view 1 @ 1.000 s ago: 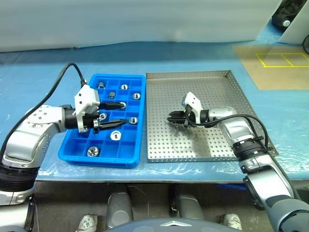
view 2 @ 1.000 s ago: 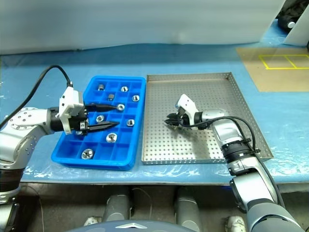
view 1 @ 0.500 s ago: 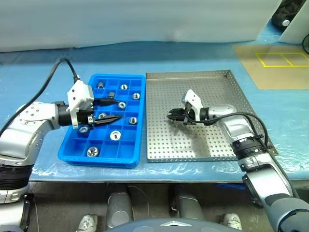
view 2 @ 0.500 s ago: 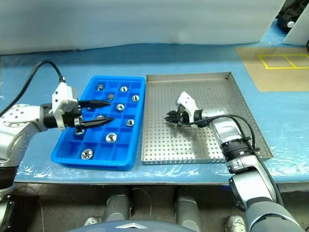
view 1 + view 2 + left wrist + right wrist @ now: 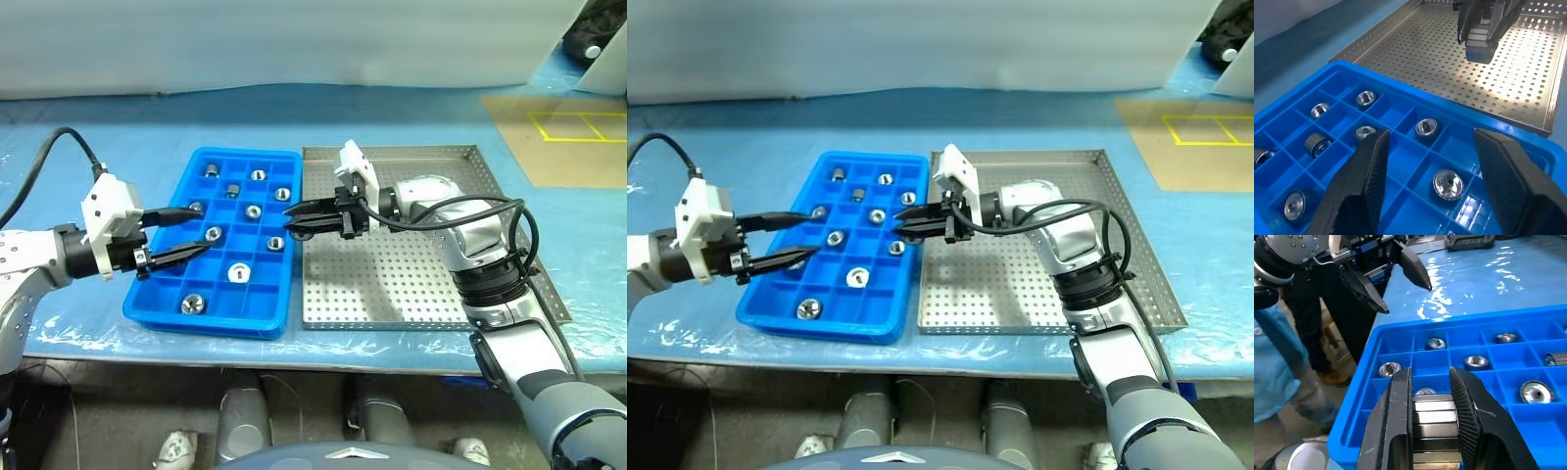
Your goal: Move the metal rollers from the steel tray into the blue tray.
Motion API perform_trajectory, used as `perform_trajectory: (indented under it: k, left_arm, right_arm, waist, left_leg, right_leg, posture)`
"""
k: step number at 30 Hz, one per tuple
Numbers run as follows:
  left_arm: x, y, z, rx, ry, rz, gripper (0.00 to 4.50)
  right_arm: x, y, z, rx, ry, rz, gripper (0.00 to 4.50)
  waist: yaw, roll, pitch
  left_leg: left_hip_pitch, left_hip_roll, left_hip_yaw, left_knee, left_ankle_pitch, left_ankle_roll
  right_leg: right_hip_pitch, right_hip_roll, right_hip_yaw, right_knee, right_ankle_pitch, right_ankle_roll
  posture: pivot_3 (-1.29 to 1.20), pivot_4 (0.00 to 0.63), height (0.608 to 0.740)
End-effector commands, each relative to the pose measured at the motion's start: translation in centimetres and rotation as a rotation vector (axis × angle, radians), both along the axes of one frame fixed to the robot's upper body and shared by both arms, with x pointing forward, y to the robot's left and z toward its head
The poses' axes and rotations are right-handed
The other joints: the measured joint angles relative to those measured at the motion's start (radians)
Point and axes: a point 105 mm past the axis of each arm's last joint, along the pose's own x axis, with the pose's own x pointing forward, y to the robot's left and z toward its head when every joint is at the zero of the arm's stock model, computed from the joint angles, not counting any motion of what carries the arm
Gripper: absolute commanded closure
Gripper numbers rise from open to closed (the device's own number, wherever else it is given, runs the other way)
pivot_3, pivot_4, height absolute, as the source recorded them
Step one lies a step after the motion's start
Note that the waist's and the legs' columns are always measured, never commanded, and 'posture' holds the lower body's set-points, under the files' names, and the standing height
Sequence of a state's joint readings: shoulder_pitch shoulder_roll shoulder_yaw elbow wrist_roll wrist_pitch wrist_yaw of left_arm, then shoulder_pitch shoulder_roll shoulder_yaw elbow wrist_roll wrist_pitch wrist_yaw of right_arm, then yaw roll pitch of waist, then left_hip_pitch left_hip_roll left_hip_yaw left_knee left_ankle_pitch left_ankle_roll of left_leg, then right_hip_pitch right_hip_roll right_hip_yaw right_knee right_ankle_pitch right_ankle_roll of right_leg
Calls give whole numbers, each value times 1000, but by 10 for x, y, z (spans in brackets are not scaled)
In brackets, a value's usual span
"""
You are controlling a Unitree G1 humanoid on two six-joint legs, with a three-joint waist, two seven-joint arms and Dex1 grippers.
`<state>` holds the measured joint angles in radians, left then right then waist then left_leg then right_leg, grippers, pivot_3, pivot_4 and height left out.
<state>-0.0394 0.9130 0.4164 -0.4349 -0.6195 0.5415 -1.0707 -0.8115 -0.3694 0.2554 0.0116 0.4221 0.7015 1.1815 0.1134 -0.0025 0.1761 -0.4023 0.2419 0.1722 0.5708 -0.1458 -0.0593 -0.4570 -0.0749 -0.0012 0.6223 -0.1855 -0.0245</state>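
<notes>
Metal roller [image 5: 1436, 431] clenched in right jaws over blue tray [image 5: 167, 304]; left jaws parted, empty.

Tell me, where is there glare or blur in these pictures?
Left wrist view: a bright patch of glare on the steel tray, and the left tool's near fingers look soft. Right wrist view: shiny reflections on the blue table covering. Left eye view: even light, everything crisp.

Both arms are showing silver-grey shells with black joints. Each gripper, the left gripper [image 5: 179, 232] and the right gripper [image 5: 302, 217], is wearing tapered black fingers [image 5: 1365, 171] under a white block, perhaps a camera housing. Black cables are looping off both forearms.
</notes>
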Motion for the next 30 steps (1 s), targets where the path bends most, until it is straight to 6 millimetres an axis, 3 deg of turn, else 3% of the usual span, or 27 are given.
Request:
perform_trajectory:
  k: [1,5,14,20,26,30]
  left_arm:
    - [-16,-1,13,19,-45,2,1604]
    - [-27,7,10,48,-37,69,1604]
    - [-41,4,13,39,-36,112,1604]
    - [-41,3,12,35,-36,122,1604]
    - [-37,1,13,31,-42,113,1604]
    - [-33,1,13,32,-45,103,1604]
  right_arm:
    - [-9,11,6,20,-14,83,3783]
    - [-13,19,-4,8,25,138,3783]
    - [-28,43,-20,-9,181,252,3783]
    - [-37,48,-25,-37,274,300,3783]
    - [-36,49,-26,-40,259,291,3783]
    - [-34,47,-26,-42,253,269,2444]
  waist:
    - [8,0,0]
    - [21,0,0]
    - [64,0,0]
    - [93,0,0]
    - [102,0,0]
    - [102,0,0]
  left_leg:
    - [0,0,0,0,0,0]
    - [0,0,-1,-2,0,0]
    - [-1,0,-3,-4,0,0]
    - [-1,0,-4,-5,0,0]
    - [-1,0,-4,-5,0,-1]
    - [-1,-1,-4,-5,0,-1]
  right_leg:
    - [0,0,0,0,0,0]
    - [-1,0,-1,0,0,0]
    - [-2,1,-2,-1,-4,5]
    - [-2,1,-2,-1,-5,6]
    - [-2,1,-2,-1,-6,6]
    - [-2,1,-2,0,-6,7]
  posture:
    - [285,150,740]
    - [352,150,740]
    - [431,150,740]
    - [436,150,740]
    - [423,150,740]
    - [403,150,740]
